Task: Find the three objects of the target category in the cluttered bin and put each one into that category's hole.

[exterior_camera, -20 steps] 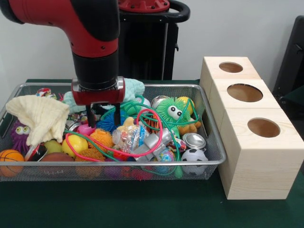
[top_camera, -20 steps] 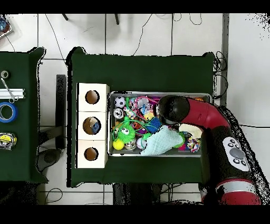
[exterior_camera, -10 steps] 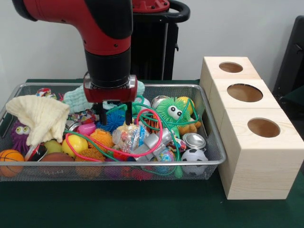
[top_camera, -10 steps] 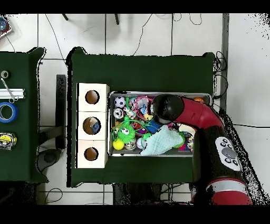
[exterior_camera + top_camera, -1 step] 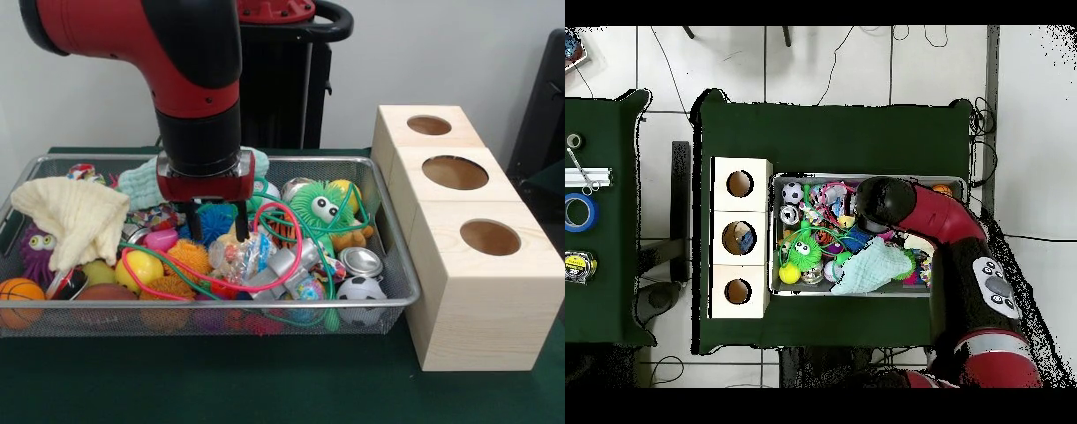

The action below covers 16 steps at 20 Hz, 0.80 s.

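The wooden box (image 5: 463,225) with three holes stands just right of the wire bin (image 5: 399,284). Over the bin's middle hangs the gripper (image 5: 215,221), fingers apart and empty, in front of a blue spiky ball (image 5: 214,218). I think it should descend straight, avoid the pink cord (image 5: 284,265), and close only when low enough.
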### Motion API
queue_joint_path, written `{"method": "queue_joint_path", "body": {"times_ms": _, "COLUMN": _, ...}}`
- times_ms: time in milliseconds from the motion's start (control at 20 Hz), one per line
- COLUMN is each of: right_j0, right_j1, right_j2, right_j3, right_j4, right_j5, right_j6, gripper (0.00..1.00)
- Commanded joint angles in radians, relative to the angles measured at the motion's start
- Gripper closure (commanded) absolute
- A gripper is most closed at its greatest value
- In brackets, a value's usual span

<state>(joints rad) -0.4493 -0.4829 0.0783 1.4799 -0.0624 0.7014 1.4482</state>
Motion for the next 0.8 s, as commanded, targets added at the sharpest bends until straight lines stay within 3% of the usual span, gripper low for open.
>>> {"method": "queue_joint_path", "body": {"times_ms": 50, "right_j0": -0.023, "right_j1": 0.079, "right_j2": 0.020, "right_j3": -0.015, "right_j4": 0.051, "right_j5": -0.005, "right_j6": 0.191, "gripper": 0.00}}
{"method": "queue_joint_path", "body": {"times_ms": 550, "right_j0": -0.019, "right_j1": 0.069, "right_j2": 0.019, "right_j3": 0.060, "right_j4": 0.073, "right_j5": -0.115, "right_j6": 0.216, "gripper": 0.00}}
{"method": "queue_joint_path", "body": {"times_ms": 800, "right_j0": -0.013, "right_j1": 0.077, "right_j2": 0.011, "right_j3": 0.056, "right_j4": 0.076, "right_j5": -0.127, "right_j6": 0.214, "gripper": 0.00}}
